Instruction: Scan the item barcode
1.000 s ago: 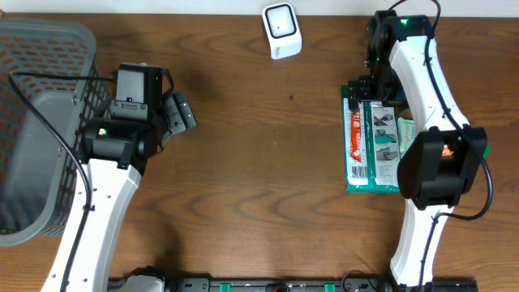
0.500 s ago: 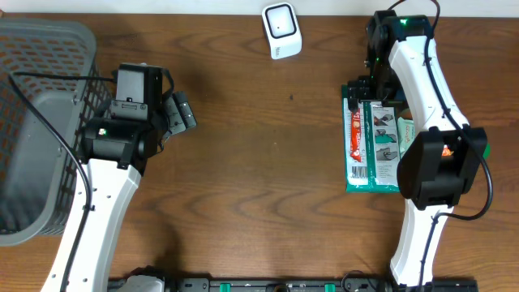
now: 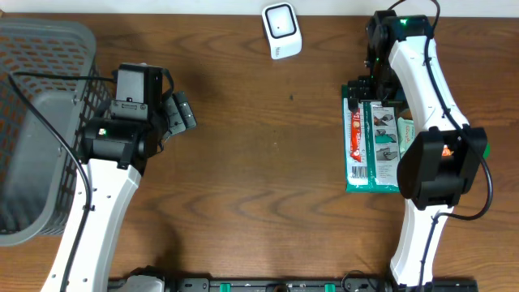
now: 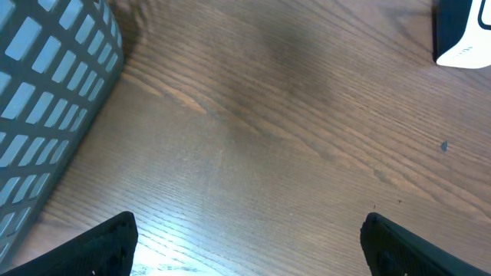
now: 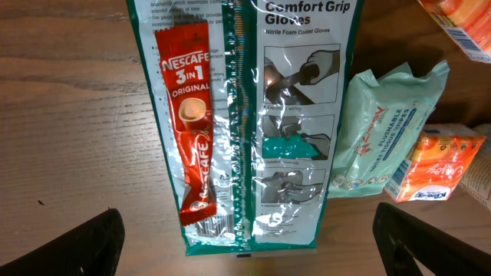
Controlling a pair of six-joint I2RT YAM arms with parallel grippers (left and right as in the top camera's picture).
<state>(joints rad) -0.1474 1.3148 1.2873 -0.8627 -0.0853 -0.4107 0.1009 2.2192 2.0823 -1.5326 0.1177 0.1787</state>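
A green "Comfort Grip Gloves" package (image 5: 288, 115) lies flat on the table at the right (image 3: 375, 150). A red Nescafe 3-in-1 sachet (image 5: 192, 130) lies on its left half and partly covers a barcode (image 5: 212, 225). My right gripper (image 5: 245, 241) hovers open over the package's near end, fingers wide on either side, holding nothing; from overhead the right gripper (image 3: 362, 88) is at the package's far end. The white scanner (image 3: 281, 30) stands at the back centre. My left gripper (image 4: 249, 234) is open over bare wood beside the basket, seen from overhead as the left gripper (image 3: 180, 113).
A grey mesh basket (image 3: 40, 49) fills the far left, its wall (image 4: 46, 100) close to my left fingers. A pale green wipes pack (image 5: 387, 126) and an orange pack (image 5: 433, 165) lie right of the glove package. The scanner's edge (image 4: 464, 34) shows in the left wrist view.
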